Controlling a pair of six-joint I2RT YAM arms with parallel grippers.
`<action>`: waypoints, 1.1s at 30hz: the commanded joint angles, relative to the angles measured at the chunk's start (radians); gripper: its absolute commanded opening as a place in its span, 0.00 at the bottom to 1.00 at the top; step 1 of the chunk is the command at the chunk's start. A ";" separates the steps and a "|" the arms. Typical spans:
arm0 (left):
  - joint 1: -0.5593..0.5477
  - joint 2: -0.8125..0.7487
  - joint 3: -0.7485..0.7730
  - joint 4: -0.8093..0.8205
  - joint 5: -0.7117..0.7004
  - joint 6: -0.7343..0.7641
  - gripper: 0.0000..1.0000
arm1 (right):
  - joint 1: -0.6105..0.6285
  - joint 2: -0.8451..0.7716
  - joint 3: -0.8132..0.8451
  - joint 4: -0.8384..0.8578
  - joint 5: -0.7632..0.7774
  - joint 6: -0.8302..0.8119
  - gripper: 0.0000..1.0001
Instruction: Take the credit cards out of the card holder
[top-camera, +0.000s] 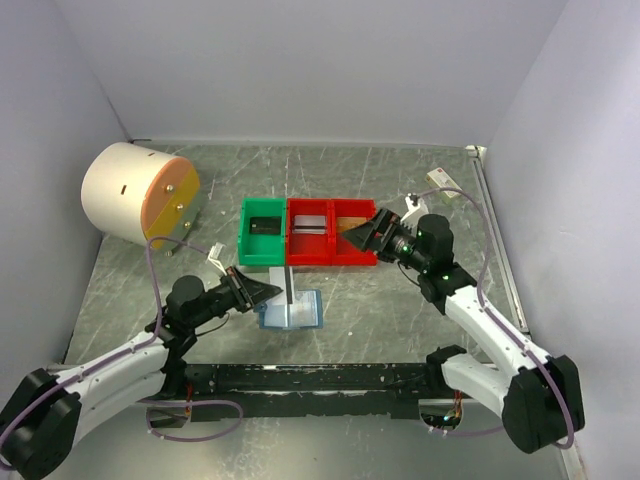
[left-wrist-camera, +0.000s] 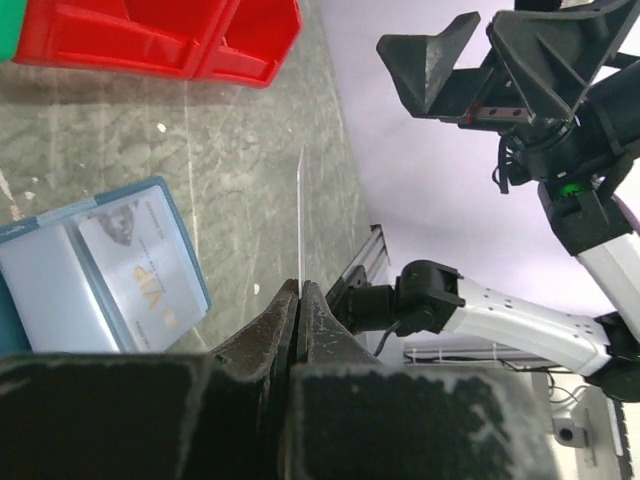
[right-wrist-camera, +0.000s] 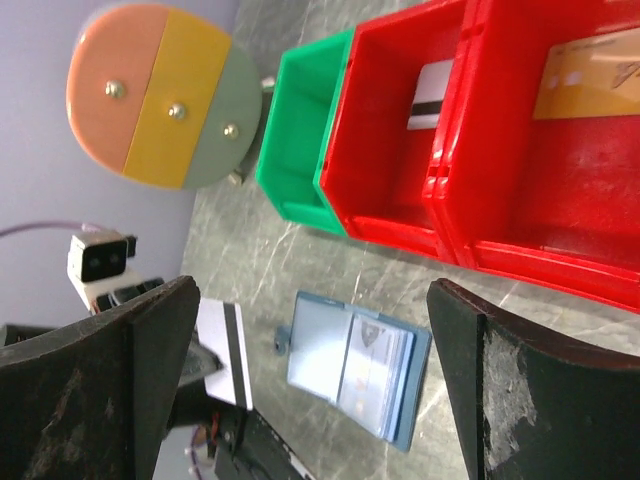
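One card (right-wrist-camera: 222, 352) between left jaws

card holder (left-wrist-camera: 60, 290), lower edge behind left claw (left-wrist-camera: 298, 287), left side off-frame

Soft, even light from above in the overhead view, bright, with no harsh edges. The marble-patterned grey table top (top-camera: 420, 190) throws back pale streaks of sheen, and faint, diffuse shadow pools under the arms. Over to the left wrist view: the black fingers (left-wrist-camera: 250, 345) of the left gripper (left-wrist-camera: 300, 290) fill the bottom as a grainy blur. The thin white credit card (left-wrist-camera: 300, 215) pinched between them, edge-on, reads as a bright sliver. There is milky glare on the clear sleeves of the small blue bi-fold card holder (left-wrist-camera: 50, 295). Right wrist view: the wide-apart dark fingers (right-wrist-camera: 110, 380) of the right gripper (right-wrist-camera: 315, 290) are soft at both sides, while the glossy red plastic bins (right-wrist-camera: 380, 175) are crisp and saturated.
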 joint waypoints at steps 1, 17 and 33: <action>0.018 0.014 -0.025 0.187 0.102 -0.026 0.07 | -0.014 -0.035 0.015 -0.054 0.069 -0.001 1.00; 0.016 -0.072 -0.060 0.268 0.091 -0.071 0.07 | 0.257 0.146 0.029 0.286 -0.321 0.022 0.67; 0.016 -0.025 -0.046 0.380 0.114 -0.105 0.07 | 0.341 0.322 0.062 0.503 -0.464 0.123 0.41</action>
